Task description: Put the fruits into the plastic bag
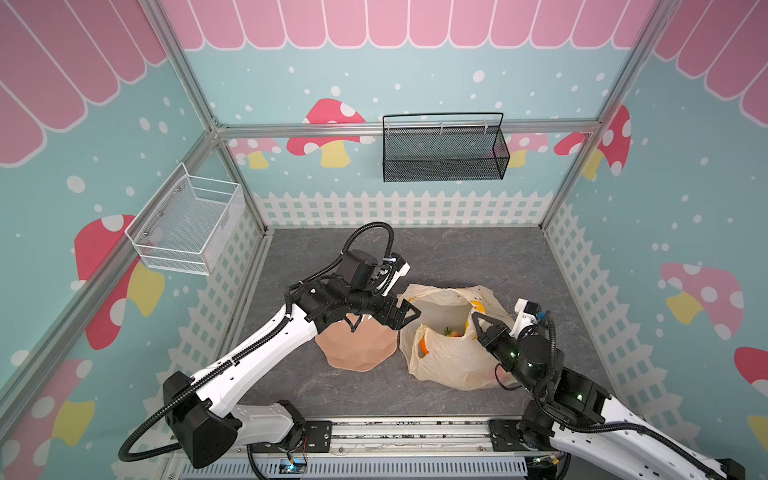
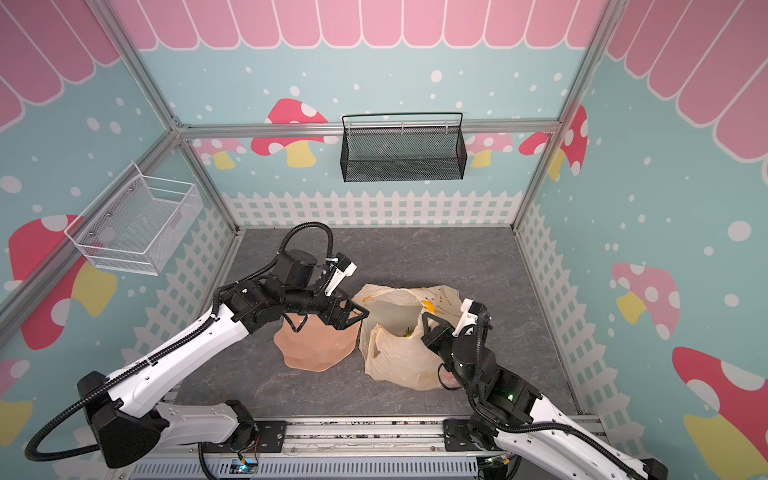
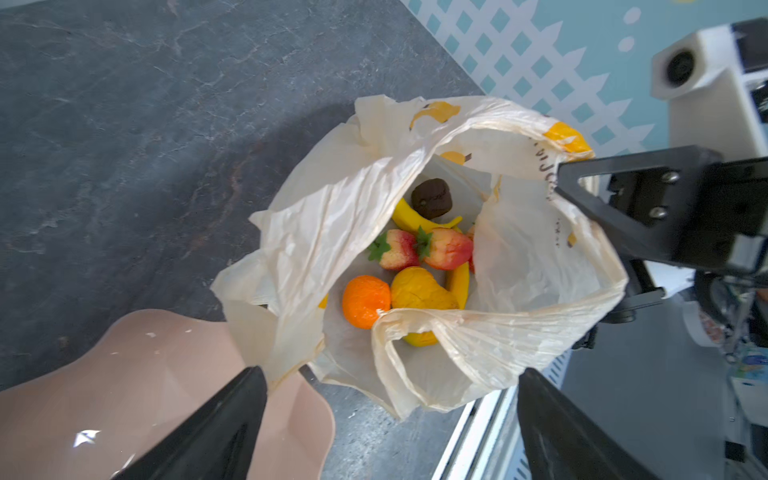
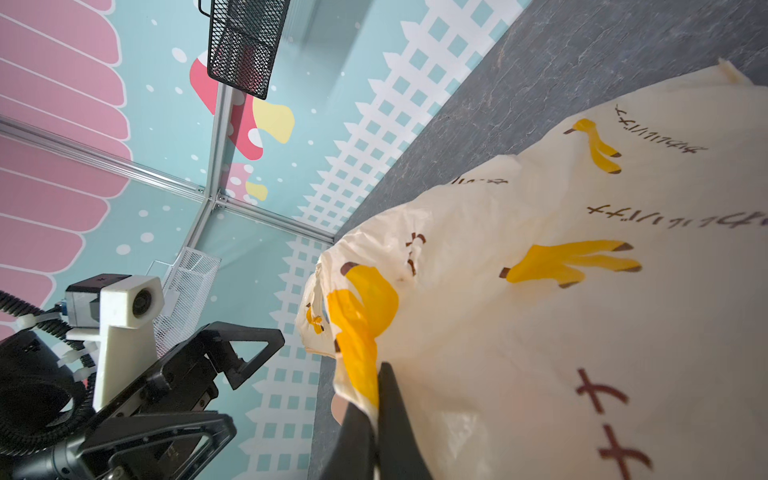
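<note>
And there's the haul: the fruits are down in the bottom of the plastic bag (image 3: 332,208). The left wrist view looks straight into its mouth: two strawberries (image 3: 399,249), an orange (image 3: 365,301), a pear-like fruit (image 3: 419,289), bananas (image 3: 415,220) and the dark brown fruit (image 3: 431,198), all piled together inside. No fruit shows outside the bag in any view, so I'd call the loading as good as done.

Why is the mouth gaping so nicely? That's the right gripper (image 4: 374,390). Its jaws are pinched tight on the bag's rim, on the side of the bag away from the plate. The film bunches between them, and that rim is lifted and drawn outward. It looks like a holding job, there to stop the thin plastic from flopping shut.

Over the bag's mouth, on the plate side, hangs the left gripper (image 3: 391,371). Its fingers are spread wide with nothing held between them, a good spot for a drop straight down.

Just beside the bag sits the peach plate (image 1: 353,353). The part in view is bare, and the left arm hides the rest. Bag and plate both rest on the grey table (image 1: 457,257).
</note>
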Robot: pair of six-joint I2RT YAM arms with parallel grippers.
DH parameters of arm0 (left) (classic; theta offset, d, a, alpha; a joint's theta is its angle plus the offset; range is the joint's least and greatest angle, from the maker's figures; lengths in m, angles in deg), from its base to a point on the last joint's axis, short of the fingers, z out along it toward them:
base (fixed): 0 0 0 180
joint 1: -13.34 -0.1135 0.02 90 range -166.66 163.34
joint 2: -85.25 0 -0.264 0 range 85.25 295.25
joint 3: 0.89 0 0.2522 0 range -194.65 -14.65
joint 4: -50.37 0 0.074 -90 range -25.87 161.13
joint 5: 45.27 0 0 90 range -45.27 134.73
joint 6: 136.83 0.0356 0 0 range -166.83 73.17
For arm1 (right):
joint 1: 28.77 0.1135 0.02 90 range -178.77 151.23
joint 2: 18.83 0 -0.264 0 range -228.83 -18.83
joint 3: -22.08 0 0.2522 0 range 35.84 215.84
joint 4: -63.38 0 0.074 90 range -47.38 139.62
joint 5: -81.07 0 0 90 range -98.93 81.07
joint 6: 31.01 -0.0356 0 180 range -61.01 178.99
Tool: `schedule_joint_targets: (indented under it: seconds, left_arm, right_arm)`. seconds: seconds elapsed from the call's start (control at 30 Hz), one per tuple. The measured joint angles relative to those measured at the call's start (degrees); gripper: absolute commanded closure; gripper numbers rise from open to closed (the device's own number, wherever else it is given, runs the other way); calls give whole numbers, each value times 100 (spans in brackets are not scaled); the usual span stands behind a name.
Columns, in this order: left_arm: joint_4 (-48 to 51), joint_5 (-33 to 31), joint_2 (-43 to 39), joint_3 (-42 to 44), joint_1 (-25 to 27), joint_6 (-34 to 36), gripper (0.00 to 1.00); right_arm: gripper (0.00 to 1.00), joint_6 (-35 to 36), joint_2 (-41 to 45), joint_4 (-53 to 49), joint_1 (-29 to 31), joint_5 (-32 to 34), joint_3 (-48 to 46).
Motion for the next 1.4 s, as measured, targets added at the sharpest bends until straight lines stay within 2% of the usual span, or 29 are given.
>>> schedule_joint_targets:
  seconds: [0.2,0.43,0.53,0.6,0.67,0.73,0.77,0.9,1.07,1.2,1.27,1.33,1.4]
  left_arm:
    - [44,-590,417,-7,2,732,4]
    - [-55,-1082,1167,-162,59,997,7]
    - [-116,-1394,1469,-363,162,1069,22]
    - [-164,-1491,1615,-479,181,1110,43]
    - [-188,-1484,1641,-533,181,1115,69]
    - [-201,-1425,1639,-625,181,1113,91]
    - [-216,-1379,1637,-673,181,1117,95]
    - [-264,-1084,1554,-715,197,1036,100]
    - [-278,-595,1423,-704,216,811,100]
    - [-310,-262,1410,-638,227,614,100]
    - [-308,-111,1419,-605,227,522,100]
    - [-304,50,1443,-605,229,433,100]
    - [-313,162,1445,-584,221,332,100]
  right_arm:
    - [100,-37,-2,-153,0,4,177]
    - [100,-151,0,-345,0,2,199]
    - [100,-181,11,-446,0,9,201]
    - [100,-184,17,-509,0,26,210]
    - [100,-195,15,-605,0,52,260]
    - [100,-254,-2,-798,0,98,385]
    - [100,-310,-26,-940,0,129,483]
    - [100,-562,-212,-1670,0,232,905]
    - [100,-833,-584,-2850,-2,389,1567]
    - [100,-863,-828,-3379,-7,402,1864]
    - [90,-951,-909,-3644,-11,358,1864]
    - [70,-1097,-992,-3947,-20,332,1864]
    - [57,-1182,-1040,-4260,-39,365,1891]
